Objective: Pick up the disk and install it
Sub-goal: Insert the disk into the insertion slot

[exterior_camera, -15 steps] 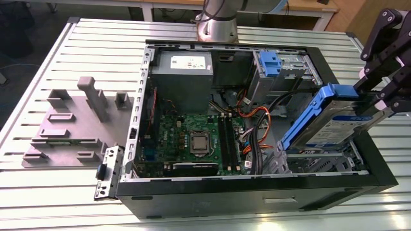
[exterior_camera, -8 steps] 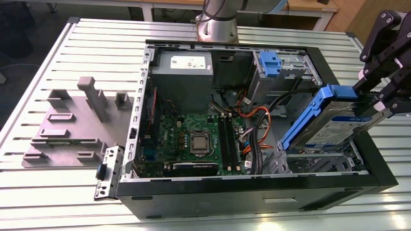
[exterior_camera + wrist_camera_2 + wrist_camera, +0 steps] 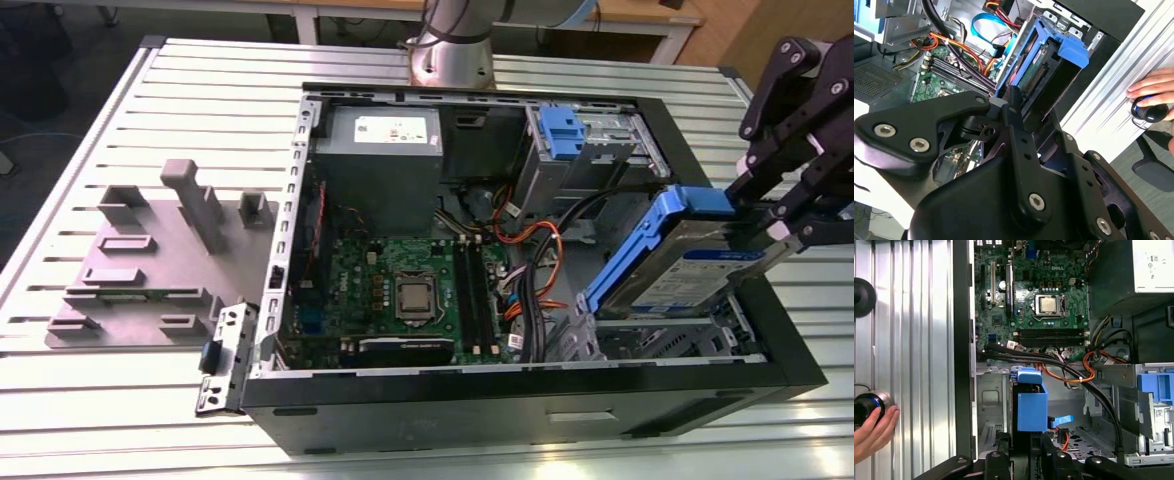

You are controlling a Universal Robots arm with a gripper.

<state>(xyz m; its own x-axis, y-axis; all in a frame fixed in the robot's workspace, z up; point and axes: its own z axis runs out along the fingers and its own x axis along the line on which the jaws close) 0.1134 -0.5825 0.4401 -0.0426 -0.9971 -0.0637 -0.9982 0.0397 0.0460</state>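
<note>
On the slatted bench (image 3: 107, 130), the open computer case (image 3: 534, 405) lay on its side, its green motherboard (image 3: 400, 290) exposed. The disk (image 3: 694, 265), framed in blue, hung tilted over the case's corner at the exterior view's right, clamped in my tool (image 3: 763, 232). A person's hand (image 3: 871, 432) rested on the bench beside the case.

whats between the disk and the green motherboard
Orange and black cables run between the disk and the motherboard, seen in the exterior view.
</note>
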